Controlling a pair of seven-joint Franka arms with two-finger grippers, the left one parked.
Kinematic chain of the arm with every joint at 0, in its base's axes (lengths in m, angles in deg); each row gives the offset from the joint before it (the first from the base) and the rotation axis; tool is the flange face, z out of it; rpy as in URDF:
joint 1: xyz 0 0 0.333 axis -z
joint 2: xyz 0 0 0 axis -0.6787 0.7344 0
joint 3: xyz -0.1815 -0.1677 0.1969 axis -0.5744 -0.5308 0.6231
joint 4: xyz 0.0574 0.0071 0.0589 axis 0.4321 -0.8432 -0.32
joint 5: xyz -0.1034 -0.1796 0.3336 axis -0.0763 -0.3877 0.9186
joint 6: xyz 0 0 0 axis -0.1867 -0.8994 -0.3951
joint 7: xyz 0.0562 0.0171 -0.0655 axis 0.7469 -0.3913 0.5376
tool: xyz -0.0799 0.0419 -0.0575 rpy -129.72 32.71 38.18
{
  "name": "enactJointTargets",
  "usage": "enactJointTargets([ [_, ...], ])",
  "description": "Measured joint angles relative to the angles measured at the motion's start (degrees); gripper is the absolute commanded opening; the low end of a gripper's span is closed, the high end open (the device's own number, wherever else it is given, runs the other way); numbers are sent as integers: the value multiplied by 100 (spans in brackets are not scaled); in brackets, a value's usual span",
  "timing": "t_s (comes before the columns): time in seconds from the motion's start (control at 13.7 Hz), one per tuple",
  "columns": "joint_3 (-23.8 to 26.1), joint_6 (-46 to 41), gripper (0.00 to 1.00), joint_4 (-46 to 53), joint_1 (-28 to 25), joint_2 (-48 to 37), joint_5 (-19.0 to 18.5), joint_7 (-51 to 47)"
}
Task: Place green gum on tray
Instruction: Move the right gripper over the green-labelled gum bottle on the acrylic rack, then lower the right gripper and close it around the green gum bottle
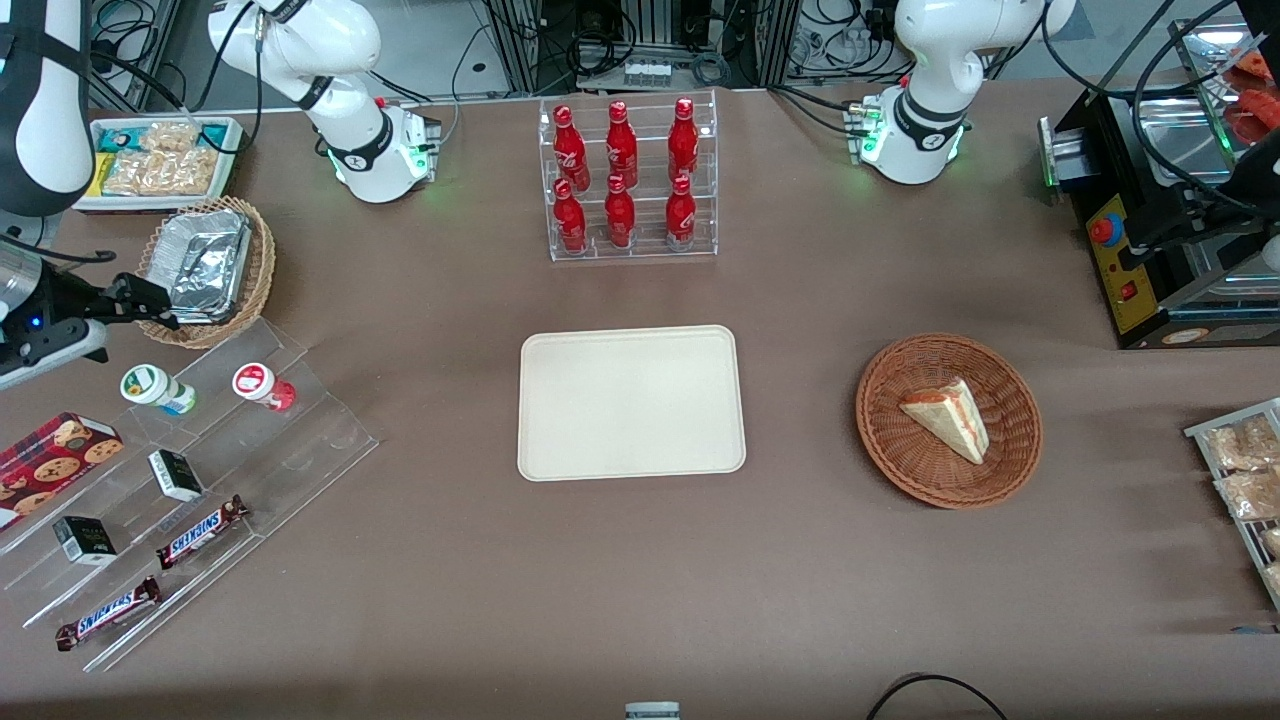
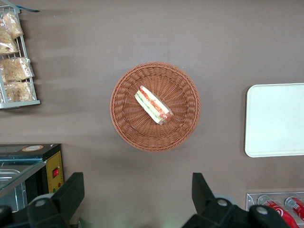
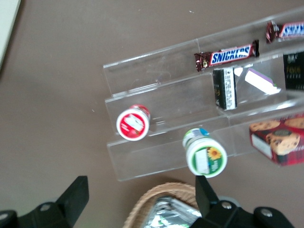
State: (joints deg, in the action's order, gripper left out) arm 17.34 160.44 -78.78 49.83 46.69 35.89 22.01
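Hovering open-fingered above the clear stand, the claw should centre over the green gum lid before descending.

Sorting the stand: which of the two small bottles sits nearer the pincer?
The green gum, not the red-lidded bottle; the open pincer hangs beside it.

White arm; black end effector (blue light).

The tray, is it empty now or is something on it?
Empty. The tray shows only bare cream surface; the green gum stands on the clear stepped shelf, near the open gripper.
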Motion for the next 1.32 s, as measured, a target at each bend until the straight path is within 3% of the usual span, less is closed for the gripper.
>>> enactJointTargets([
  [0.44, -5, 904, 100, -552, 399, 4, 0, 1953],
  [1.32, -3, 1903, 100, -676, 553, 716, 0, 2356],
])
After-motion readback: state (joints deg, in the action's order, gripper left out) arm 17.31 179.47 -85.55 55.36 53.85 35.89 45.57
